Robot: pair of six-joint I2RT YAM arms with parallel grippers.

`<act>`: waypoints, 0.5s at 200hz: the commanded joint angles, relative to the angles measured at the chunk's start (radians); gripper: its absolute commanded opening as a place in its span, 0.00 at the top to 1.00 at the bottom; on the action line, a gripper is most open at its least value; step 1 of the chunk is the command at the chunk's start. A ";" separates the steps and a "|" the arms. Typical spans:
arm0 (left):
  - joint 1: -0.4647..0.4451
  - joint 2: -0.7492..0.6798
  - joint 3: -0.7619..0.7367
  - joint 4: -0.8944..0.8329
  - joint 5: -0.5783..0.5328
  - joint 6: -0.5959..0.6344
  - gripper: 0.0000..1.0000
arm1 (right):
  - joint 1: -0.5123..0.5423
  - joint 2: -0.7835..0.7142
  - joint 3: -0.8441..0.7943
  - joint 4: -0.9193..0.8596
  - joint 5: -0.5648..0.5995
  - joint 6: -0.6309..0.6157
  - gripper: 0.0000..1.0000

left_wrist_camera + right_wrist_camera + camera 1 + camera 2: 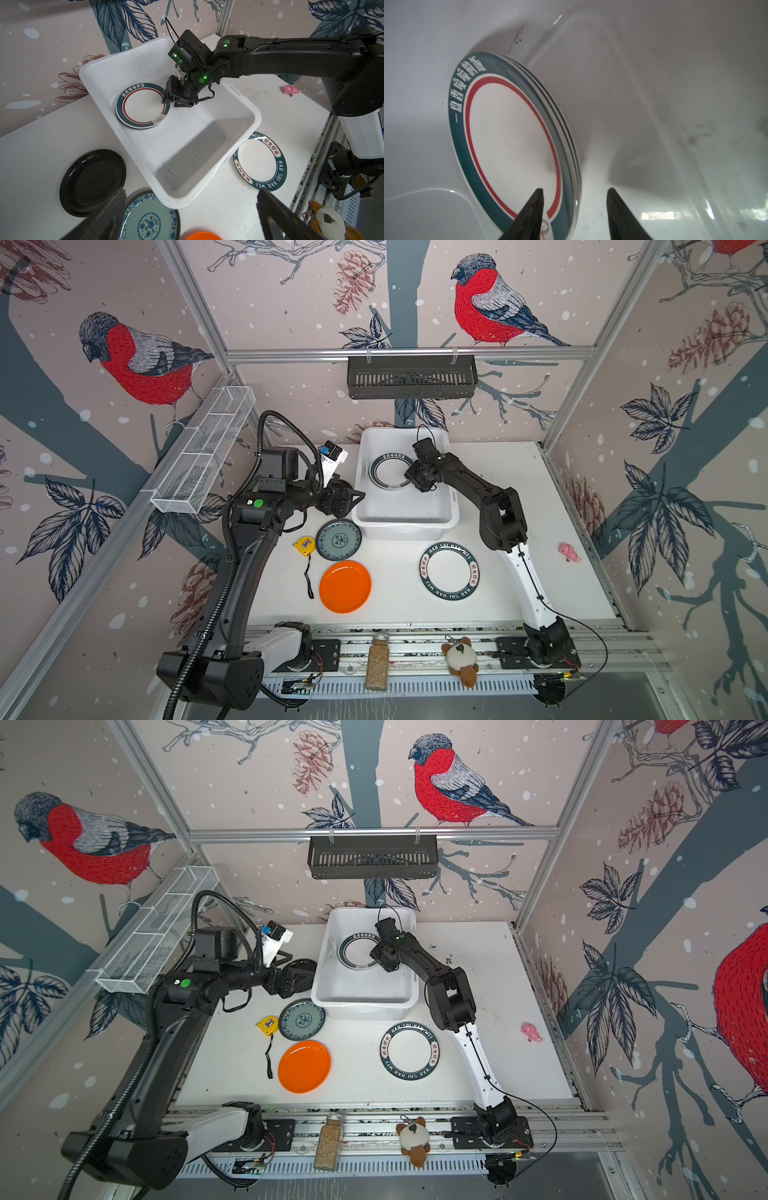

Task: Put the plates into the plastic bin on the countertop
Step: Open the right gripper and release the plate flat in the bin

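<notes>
Three ringed white plates (390, 472) stacked in plastic bin (405, 527); right gripper (575, 189) half-parted over them, empty. Beside bin, left gripper (191, 190) wide, empty. To do, outside bin: lettered plate (448, 570), orange plate (345, 586), teal floral plate (338, 539), black plate (92, 182).

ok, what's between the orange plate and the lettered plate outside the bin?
Bare countertop only between orange plate and lettered plate, in both top views.

- You have the plastic bin (405, 526) at the back middle of the countertop (540, 510); a stack of plates (388, 472) lies in its far half.
- Small plate (301, 965) just left of the bin.
- Floral plate (338, 539) before the bin's left front corner, tape measure (304, 546) just left of it, plain plate (345, 586) nearer you.
- Lettered plate (449, 570) before the right front corner.
- Toy figure (569, 552) near the right edge.
- Jar (377, 662) and plush toy (460, 659) lie on the front rail (415, 640).
</notes>
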 commanded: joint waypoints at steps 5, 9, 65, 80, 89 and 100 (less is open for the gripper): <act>-0.002 0.000 0.002 0.022 0.003 0.016 0.03 | -0.003 0.015 0.010 0.027 -0.026 0.030 0.49; -0.002 0.000 0.002 0.023 0.004 0.016 0.03 | -0.003 0.016 0.012 0.031 -0.028 0.032 0.49; -0.002 0.006 -0.002 0.028 0.005 0.014 0.03 | 0.003 0.043 0.062 0.063 -0.059 0.025 0.49; -0.002 0.006 -0.002 0.030 0.007 0.013 0.03 | 0.006 0.046 0.061 0.075 -0.063 0.022 0.49; -0.002 0.006 -0.004 0.032 0.008 0.012 0.03 | 0.005 0.046 0.060 0.082 -0.064 0.019 0.48; -0.002 0.005 -0.006 0.033 0.006 0.011 0.03 | 0.005 0.045 0.054 0.104 -0.076 0.019 0.49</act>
